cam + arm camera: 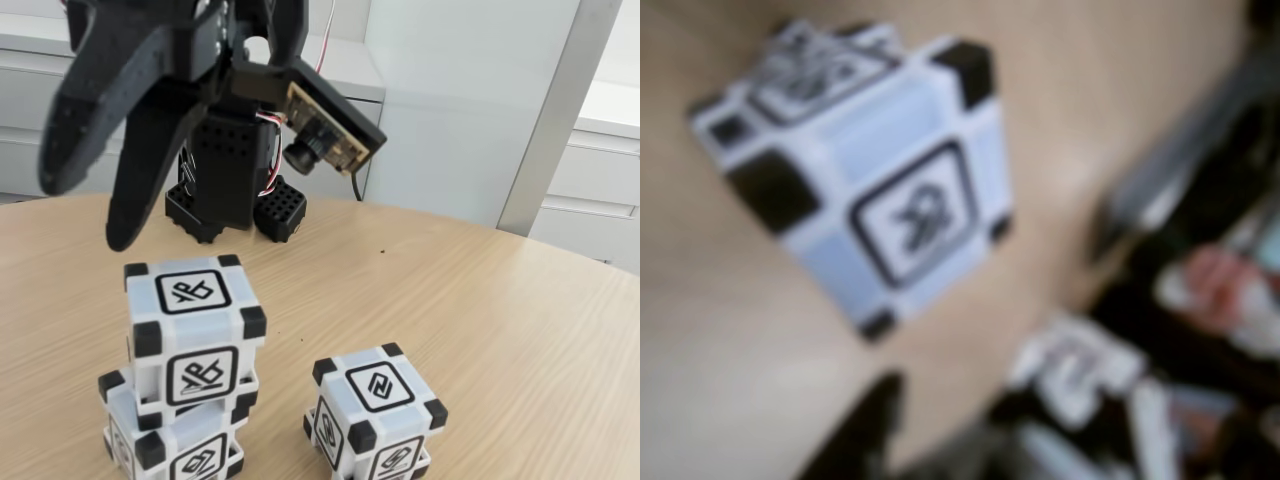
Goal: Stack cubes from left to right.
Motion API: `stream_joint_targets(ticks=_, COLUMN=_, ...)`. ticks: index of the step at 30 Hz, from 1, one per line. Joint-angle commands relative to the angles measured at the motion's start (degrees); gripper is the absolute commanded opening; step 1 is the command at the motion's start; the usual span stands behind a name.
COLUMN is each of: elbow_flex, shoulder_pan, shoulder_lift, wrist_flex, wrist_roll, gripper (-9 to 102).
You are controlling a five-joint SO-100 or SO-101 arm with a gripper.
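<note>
Cubes sit on the wooden counter (480, 290) in the fixed view: a top cube (193, 330) stacked slightly askew on a bottom cube (175, 440), and a lone cube (375, 412) just to their right. Above the stack, the gripper (90, 215) hangs with jaws open and empty.

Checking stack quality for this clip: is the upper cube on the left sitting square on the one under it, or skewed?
Skewed. In the fixed view the upper cube rests on the lower cube, shifted rightward and twisted, so edges don't line up.
</note>
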Motion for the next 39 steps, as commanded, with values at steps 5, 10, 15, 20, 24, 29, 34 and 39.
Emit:
stream_joint_targets(ticks=5, elbow_flex=-2.7, shoulder_pan=-0.3, shoulder_lift=1.3, wrist_flex=-1.1, wrist_roll=1.1, gripper=34)
stream_joint_targets(ticks=10, elbow_flex=-2.9, shoulder_pan=-0.5, shoulder_lift=1.4, wrist_flex=0.9, wrist_roll=1.9, gripper=33)
stream_joint_targets(ticks=15, elbow_flex=-3.0, shoulder_pan=-0.5, shoulder_lift=6.2, wrist_flex=6.7, wrist_roll=1.9, gripper=31)
stream_joint_targets(ticks=20, elbow_flex=-3.0, shoulder_pan=-0.6, shoulder_lift=20.0, wrist_flex=10.8, wrist_roll=6.0, gripper=31)
stream_joint_targets(ticks=24, elbow_flex=-3.0, shoulder_pan=-1.6, shoulder_lift=29.6, wrist_flex=11.1, wrist_roll=9.8, gripper=33)
stream_joint_targets(ticks=29, elbow_flex=-2.9, shoulder_pan=-15.6, shoulder_lift=30.7, wrist_flex=10.7, wrist_roll=6.6, gripper=34)
stream_joint_targets(ticks=34, elbow_flex=-2.9, shoulder_pan=-30.2, shoulder_lift=30.5, wrist_flex=11.5, wrist_roll=9.7, gripper=34)
stream_joint_targets(ticks=39, elbow_flex=-2.2, shoulder_pan=-35.9, shoulder_lift=30.5, wrist_flex=10.9, wrist_roll=14.0, gripper=34)
